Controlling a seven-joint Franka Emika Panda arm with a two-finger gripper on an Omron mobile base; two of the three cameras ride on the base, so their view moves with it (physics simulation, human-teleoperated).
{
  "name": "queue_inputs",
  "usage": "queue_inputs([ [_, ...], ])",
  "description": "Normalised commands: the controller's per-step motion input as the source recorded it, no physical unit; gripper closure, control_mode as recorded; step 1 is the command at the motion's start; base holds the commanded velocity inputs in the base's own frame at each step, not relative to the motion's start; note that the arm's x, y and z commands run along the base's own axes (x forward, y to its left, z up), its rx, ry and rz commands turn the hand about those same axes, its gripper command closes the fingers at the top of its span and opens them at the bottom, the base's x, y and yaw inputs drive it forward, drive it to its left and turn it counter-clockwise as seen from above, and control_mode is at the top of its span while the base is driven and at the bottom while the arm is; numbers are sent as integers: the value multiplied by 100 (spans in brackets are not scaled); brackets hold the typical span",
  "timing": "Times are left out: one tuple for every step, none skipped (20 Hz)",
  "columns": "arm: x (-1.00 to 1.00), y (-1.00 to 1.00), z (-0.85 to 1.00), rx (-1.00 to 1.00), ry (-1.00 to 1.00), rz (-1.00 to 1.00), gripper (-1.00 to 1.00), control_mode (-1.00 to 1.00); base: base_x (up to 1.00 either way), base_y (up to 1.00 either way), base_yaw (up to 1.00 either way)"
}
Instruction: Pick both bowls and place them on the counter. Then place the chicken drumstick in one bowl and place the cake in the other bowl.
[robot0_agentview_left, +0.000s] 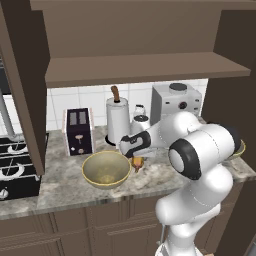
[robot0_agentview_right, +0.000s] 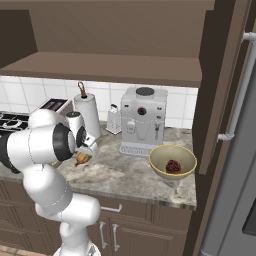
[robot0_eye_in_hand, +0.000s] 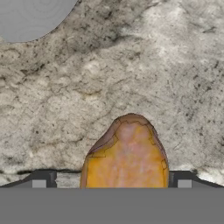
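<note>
The chicken drumstick (robot0_eye_in_hand: 127, 153), orange-brown and glazed, lies on the marbled counter (robot0_eye_in_hand: 144, 65) between my two finger tips. My gripper (robot0_eye_in_hand: 111, 181) is open and straddles it, low over the stone. From the base, my gripper (robot0_agentview_left: 136, 156) hangs just right of an empty olive-beige bowl (robot0_agentview_left: 106, 169), with the drumstick (robot0_agentview_left: 138, 163) under it. The other bowl (robot0_agentview_right: 172, 161) stands on the counter (robot0_agentview_right: 125, 175) in front of the coffee machine, and the dark red cake (robot0_agentview_right: 173, 166) lies in it. My arm hides most of that bowl (robot0_agentview_left: 241, 149) in the left base view.
Along the back wall stand a toaster (robot0_agentview_left: 79, 131), a paper towel roll (robot0_agentview_left: 118, 120), a small box grater and a coffee machine (robot0_agentview_left: 176, 102). A stove (robot0_agentview_left: 15, 165) lies left, a wooden shelf (robot0_agentview_left: 145, 67) hangs overhead, and a fridge (robot0_agentview_right: 235, 150) stands right.
</note>
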Motion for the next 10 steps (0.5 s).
queue_inputs([
  [-7,0,-4,6,0,0,-100,-100,0,0,0],
  [-4,0,-2,6,0,0,-100,-100,0,0,0],
  [-6,0,-4,5,0,0,-100,-100,0,0,0],
  [-9,0,-6,5,0,0,-100,-100,0,0,0],
  [-12,-4,-13,5,0,0,-100,-100,0,0,0],
  [-15,-13,-14,6,0,0,-100,-100,0,0,0],
  [-9,-12,-13,6,0,0,-100,-100,0,0,0],
  [-4,-8,-13,5,0,0,-100,-100,0,0,0],
  [-1,-9,-9,4,0,0,-100,-100,0,0,0],
  [-1,-10,-10,4,0,0,-100,-100,0,0,0],
])
